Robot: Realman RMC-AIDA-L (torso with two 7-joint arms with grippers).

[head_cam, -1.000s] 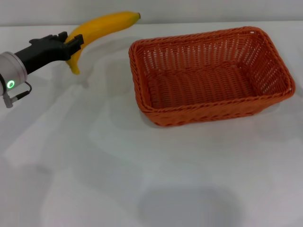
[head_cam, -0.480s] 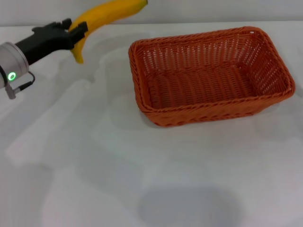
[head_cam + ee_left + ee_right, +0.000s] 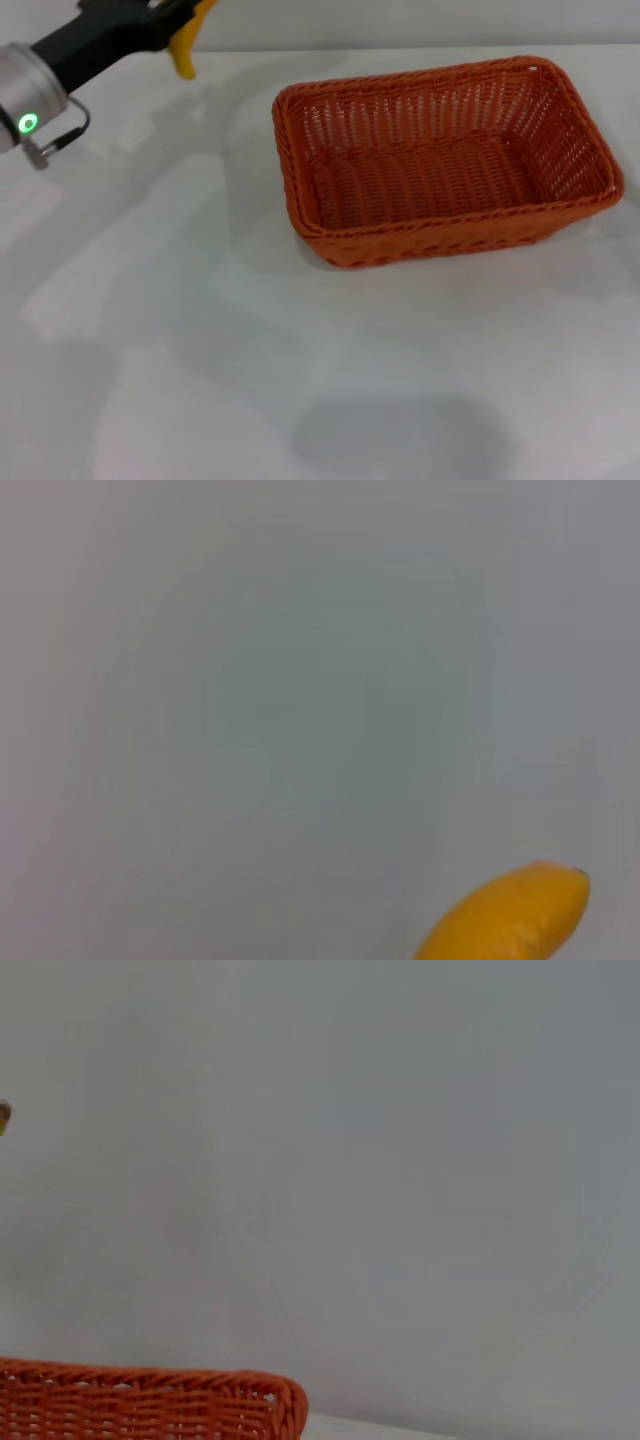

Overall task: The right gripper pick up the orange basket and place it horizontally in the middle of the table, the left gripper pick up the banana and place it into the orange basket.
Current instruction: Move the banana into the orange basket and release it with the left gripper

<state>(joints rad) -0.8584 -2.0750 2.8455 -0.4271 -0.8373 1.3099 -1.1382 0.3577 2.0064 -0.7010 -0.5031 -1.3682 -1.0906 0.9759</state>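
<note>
The left gripper [image 3: 165, 15] was at the far left corner of the head view, raised above the worktop [image 3: 200, 350], its fingers pinching the banana [image 3: 185, 50] near the lower end. Only a short yellow stub showed below the fingers; the rest of the fruit ran out of the head view. The left wrist view showed one rounded yellow end [image 3: 510, 915] against plain white. The arm reached in from the left, its silver wrist with the green light low and the fingers pointing up and away.

The orange basket [image 3: 445, 160] lay lengthwise near the middle of the worktop, to the right of the gripper and well apart from it, with nothing inside. The right gripper was not visible.

Risks, as judged: a hold near one end leaves a long overhang, so the banana could pivot or slip during the carry. A low approach could catch the basket rim and shift the basket.
</note>
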